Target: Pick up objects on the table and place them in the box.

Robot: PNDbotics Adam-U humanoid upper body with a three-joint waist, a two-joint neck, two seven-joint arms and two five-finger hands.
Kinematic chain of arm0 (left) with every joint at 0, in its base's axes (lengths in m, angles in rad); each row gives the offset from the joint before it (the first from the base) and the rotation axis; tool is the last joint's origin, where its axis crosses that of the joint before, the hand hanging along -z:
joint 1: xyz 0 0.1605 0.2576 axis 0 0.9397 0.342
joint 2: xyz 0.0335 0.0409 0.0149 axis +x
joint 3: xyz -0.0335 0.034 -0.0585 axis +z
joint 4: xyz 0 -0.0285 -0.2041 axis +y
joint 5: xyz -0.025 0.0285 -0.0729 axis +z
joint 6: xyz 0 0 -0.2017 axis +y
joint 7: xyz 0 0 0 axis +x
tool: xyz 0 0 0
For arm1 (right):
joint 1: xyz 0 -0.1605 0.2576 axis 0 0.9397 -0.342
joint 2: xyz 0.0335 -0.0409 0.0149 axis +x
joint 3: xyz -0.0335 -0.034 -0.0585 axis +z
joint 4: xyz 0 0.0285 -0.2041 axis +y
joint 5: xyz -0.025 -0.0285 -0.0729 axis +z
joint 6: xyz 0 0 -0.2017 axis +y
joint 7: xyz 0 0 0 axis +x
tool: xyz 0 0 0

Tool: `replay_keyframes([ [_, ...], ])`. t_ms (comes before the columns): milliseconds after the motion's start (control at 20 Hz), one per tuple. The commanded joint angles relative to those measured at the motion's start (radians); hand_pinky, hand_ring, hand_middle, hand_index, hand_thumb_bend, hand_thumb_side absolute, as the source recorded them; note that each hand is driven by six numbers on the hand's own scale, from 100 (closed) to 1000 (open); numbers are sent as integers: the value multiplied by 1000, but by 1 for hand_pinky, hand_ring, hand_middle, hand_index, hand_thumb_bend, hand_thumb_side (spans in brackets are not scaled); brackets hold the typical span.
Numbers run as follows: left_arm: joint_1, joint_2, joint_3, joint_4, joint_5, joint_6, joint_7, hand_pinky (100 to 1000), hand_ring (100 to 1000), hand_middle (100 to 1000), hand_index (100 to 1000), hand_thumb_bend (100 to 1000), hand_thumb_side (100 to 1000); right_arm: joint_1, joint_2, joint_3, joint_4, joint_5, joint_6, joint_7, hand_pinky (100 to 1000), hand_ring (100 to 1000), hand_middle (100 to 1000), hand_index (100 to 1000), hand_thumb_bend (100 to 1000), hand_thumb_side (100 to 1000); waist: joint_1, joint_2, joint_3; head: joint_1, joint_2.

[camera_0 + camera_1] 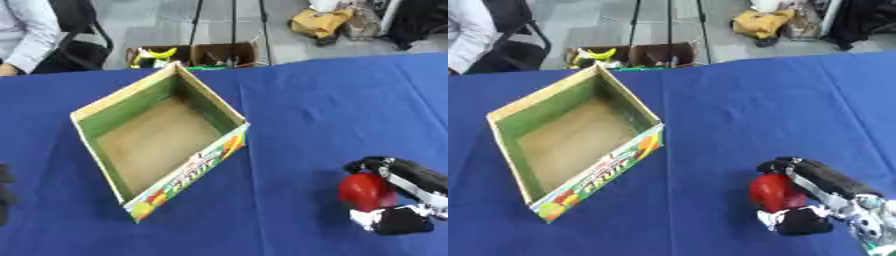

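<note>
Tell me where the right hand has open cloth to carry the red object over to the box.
Bare blue tablecloth lies between the right hand, curled round the red object, and the box. The box's floor looks bare. The left hand barely shows at the left edge.

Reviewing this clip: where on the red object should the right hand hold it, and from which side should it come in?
Across its rounded middle, from the right. The red object sits on the blue table with no handle showing, and the right hand already curls round it from that side, fingers above, thumb below. The left side faces the box.
</note>
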Motion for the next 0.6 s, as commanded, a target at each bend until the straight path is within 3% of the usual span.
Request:
replay_keyframes([
  [50,-9,12,-1,-15,1,-3,-3,199,404,500,657,100,832,-4,-12,-4,-15,-33,15,-21,488,469,816,901,100,150,-3,-15,0,-1,-6],
  [600,-9,13,-2,-14,1,-3,-5,206,409,500,657,100,830,-29,-38,3,-15,-47,16,-134,436,428,793,862,100,166,-4,-19,0,-4,-1],
])
